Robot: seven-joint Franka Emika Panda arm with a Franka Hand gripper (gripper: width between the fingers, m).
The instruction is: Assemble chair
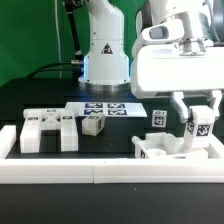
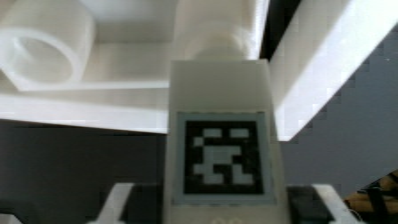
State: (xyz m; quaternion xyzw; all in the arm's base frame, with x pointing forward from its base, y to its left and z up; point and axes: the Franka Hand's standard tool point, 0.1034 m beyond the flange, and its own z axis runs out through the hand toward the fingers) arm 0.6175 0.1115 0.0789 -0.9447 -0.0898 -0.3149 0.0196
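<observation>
Pincer (image 1: 197, 117) hangs at the exterior view's right, fingers (image 1: 178, 108) pointing down, closed on an upright white post (image 1: 198, 128). The wrist view shows the same grip: the post (image 2: 221, 140) stands up the middle of the frame with its black-and-white tag facing the camera. A finger sits tight against each of its sides at the pincer (image 2: 217, 205).

Directly under the pincer, at the lower end of the post, lies a low chunky white slab (image 1: 160, 149). In the wrist view this slab (image 2: 107, 75) shows a round socket just beyond the far end of the post. Whether the post already touches the slab cannot be told from either view.

Away from the pincer, toward the exterior view's left, one white two-legged frame lies on the black bench (image 1: 30, 100). Between it and the pincer sits a small cube (image 1: 93, 124) with a tag on it. Nearer the pincer, just on its left in the exterior view and a little farther back, stands a small tagged block (image 1: 158, 116).

Behind the cube, flat on the bench, lies the marker board (image 1: 105, 108). A long white rail (image 1: 100, 172) runs along the bench edge in front of the pincer and all the loose parts. The arm's white base (image 1: 105, 50) rises at the back, well apart from the pincer.
</observation>
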